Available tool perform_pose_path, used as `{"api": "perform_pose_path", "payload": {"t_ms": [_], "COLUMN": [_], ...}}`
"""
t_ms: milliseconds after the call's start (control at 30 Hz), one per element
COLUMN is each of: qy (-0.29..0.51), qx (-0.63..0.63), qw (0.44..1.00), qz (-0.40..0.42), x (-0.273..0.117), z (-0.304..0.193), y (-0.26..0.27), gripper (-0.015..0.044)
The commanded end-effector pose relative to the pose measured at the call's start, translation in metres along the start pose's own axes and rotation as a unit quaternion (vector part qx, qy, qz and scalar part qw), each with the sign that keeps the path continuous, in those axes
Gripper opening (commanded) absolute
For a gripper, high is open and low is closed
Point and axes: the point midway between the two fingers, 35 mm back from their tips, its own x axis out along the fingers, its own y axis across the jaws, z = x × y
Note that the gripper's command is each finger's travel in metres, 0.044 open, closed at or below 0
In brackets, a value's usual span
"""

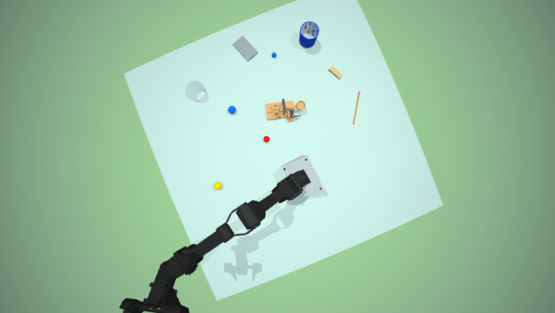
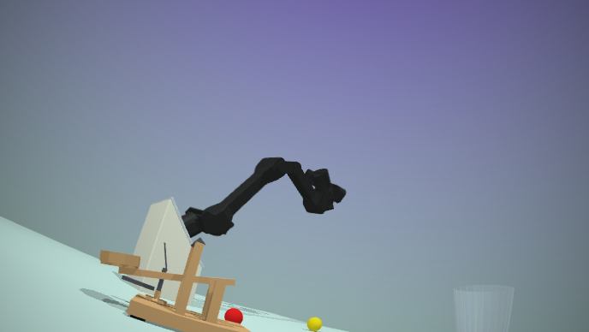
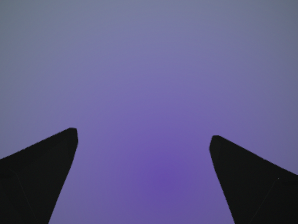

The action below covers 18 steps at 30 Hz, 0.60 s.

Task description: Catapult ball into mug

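The wooden catapult stands mid-mat, its throwing arm roughly level with the base. Its round cup looks empty and points right in the top view; the base extends left. The blue mug stands upright, up and right of the catapult. A red ball lies near the catapult, a yellow ball farther off, a blue ball to the left and a smaller blue ball near the mug. My gripper is wide open and empty, raised far from them.
A clear cup stands left of the catapult. A grey block, a small wooden block and a thin stick lie around it. My arm's white base box stands on the pale mat.
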Motion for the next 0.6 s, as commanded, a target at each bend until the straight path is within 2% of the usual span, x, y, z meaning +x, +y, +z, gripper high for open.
{"api": "perform_pose_path", "payload": {"t_ms": [0, 33, 300, 567], "qy": [-0.002, -0.007, -0.082, -0.12], "qx": [0.001, 0.002, 0.028, 0.033], "qw": [1.0, 1.0, 0.992, 0.979], "qz": [0.002, 0.006, 0.086, 0.161], "x": [0.0, -0.002, -0.029, -0.057], "z": [0.001, 0.004, 0.045, 0.055], "y": [0.001, 0.004, 0.056, 0.094], "gripper": [0.0426, 0.044, 0.044, 0.044]}}
